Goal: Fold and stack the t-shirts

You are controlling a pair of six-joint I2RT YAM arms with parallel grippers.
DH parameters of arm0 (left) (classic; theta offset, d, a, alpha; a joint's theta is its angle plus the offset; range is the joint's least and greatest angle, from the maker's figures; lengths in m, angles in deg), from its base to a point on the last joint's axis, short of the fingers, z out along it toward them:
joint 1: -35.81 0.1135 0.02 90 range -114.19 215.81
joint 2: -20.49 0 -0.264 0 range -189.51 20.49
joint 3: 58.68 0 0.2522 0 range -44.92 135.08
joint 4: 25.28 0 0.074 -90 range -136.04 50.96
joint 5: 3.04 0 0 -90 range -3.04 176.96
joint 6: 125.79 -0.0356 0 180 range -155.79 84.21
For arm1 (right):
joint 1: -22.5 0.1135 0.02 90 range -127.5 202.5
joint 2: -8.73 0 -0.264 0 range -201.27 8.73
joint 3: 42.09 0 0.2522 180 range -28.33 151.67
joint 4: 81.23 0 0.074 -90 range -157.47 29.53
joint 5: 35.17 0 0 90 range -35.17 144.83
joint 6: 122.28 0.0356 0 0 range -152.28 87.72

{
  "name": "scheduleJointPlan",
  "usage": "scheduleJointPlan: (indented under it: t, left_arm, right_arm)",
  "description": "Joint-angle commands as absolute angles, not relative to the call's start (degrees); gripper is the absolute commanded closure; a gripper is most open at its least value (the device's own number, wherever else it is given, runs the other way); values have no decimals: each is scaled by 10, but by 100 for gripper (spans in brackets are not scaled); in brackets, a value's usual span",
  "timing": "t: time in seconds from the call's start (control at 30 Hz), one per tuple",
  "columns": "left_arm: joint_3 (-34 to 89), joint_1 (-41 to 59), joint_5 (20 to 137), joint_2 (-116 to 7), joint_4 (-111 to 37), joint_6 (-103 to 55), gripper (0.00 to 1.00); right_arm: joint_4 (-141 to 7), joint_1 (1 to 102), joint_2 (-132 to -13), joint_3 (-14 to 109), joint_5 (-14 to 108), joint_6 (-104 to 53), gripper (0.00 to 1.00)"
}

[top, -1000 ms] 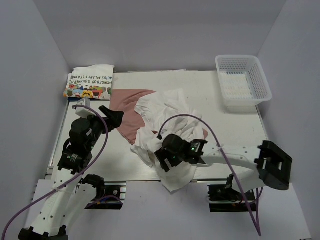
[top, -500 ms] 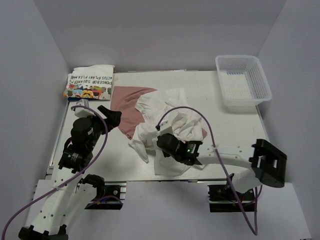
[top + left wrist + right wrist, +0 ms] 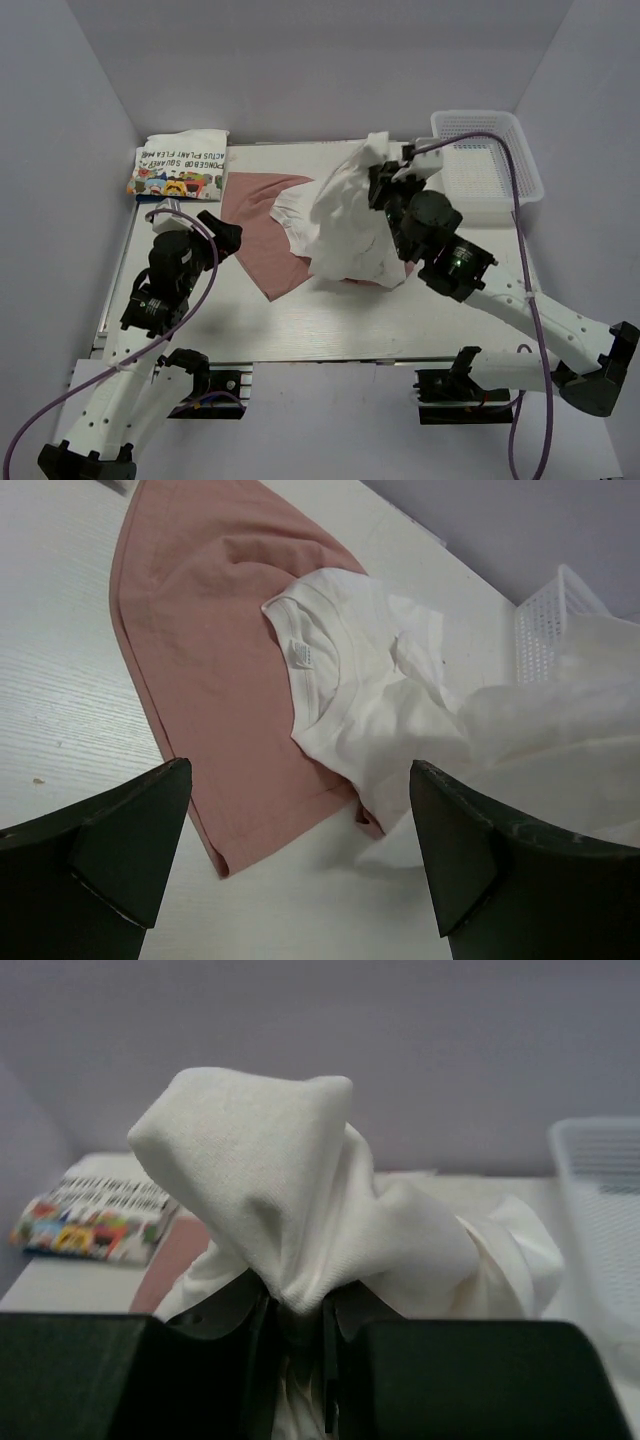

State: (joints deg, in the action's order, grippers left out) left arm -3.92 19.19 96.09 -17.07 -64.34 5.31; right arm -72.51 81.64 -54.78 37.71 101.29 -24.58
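T-shirts in a loose pile at mid-table. One white t-shirt (image 3: 345,215) hangs bunched above the table (image 3: 330,320), its top fold clenched between the jaws of the right gripper (image 3: 298,1335), just left of the basket (image 3: 520,160) at the far right. A pink t-shirt (image 3: 200,630) lies flat beneath, with a second white t-shirt (image 3: 350,680) resting collar-up on its right part. A folded printed t-shirt (image 3: 180,165) sits at the far left corner. The left gripper (image 3: 295,840) hovers near the pink hem, jaws spread wide and holding nothing.

white table (image 3: 470,310): pink tee (image 3: 262,225), folded printed tee (image 3: 180,165), mesh basket (image 3: 487,207).
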Motion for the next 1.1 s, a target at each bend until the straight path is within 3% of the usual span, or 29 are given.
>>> scheduleJointPlan:
  t: [0.0,0.33,0.5,0.6,0.8,1.03,1.07]
  left_arm:
    - [-16,189,980,-176,-656,63,0]
    - [7,189,1051,-209,-701,79,0]
    - [18,189,1068,-228,-709,79,0]
    - [18,189,1068,-250,-709,79,0]
    - [18,189,1068,-284,-703,73,0]
    - [31,195,1056,-322,-691,62,0]
    - [31,195,1056,-322,-700,62,0]
  right_arm:
    - [-850,740,-566,448,1085,-380,100]
    - [-861,511,-829,830,1055,-565,100]
    - [-819,429,-982,1017,1044,-580,100]
    - [-806,358,-1010,1028,1024,-545,100]
    - [-798,261,-1039,924,868,-427,100]
    - [-718,186,-1186,911,738,-326,100]
    - [-708,182,-1191,896,713,-306,89]
